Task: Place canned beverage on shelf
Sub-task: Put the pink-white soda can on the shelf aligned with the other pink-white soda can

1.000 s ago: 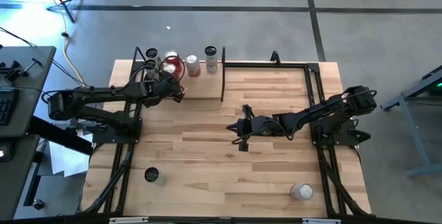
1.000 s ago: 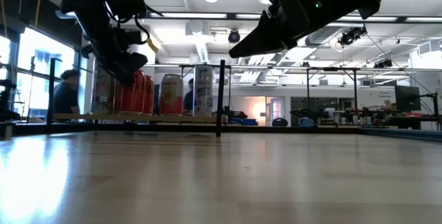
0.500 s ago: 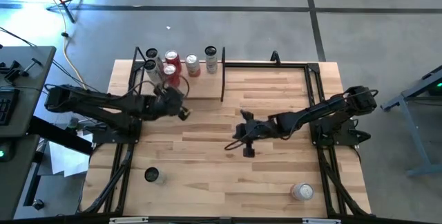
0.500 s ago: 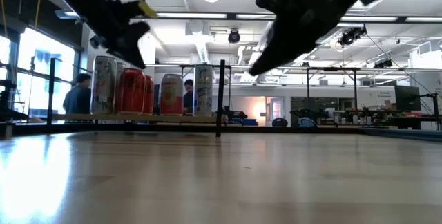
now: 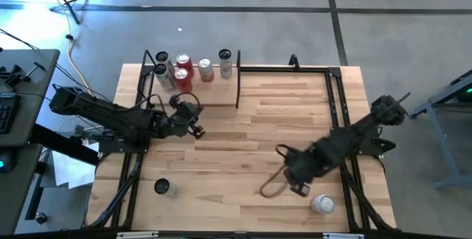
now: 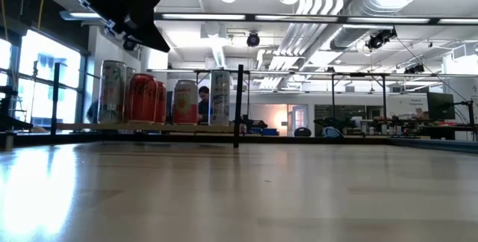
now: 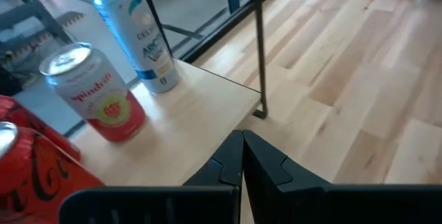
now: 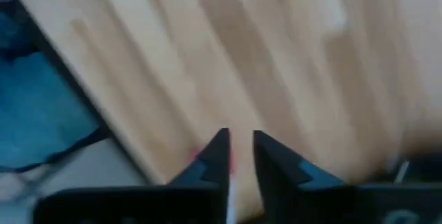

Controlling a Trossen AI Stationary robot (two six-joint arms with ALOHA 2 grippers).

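Counted on the shelf (image 5: 199,91), a light-wood board with thin black metal uprights, at the table's far left corner: six upright cylindrical cans. Among them, a tall slim pale can (image 7: 141,37), a squat strawberry-printed can (image 7: 93,92), and a red cola can (image 7: 27,172).

Counted on the wood-plank tabletop (image 5: 243,128): two further cans, well apart — one upright near the front left (image 5: 162,187), one near the front right (image 5: 322,204).

Left gripper (image 5: 193,125): just in front of the shelf, jaws pressed together, empty.

Right gripper (image 5: 295,187): near the front-right can, fingers (image 8: 210,158) parted by a narrow gap, nothing seen between them.
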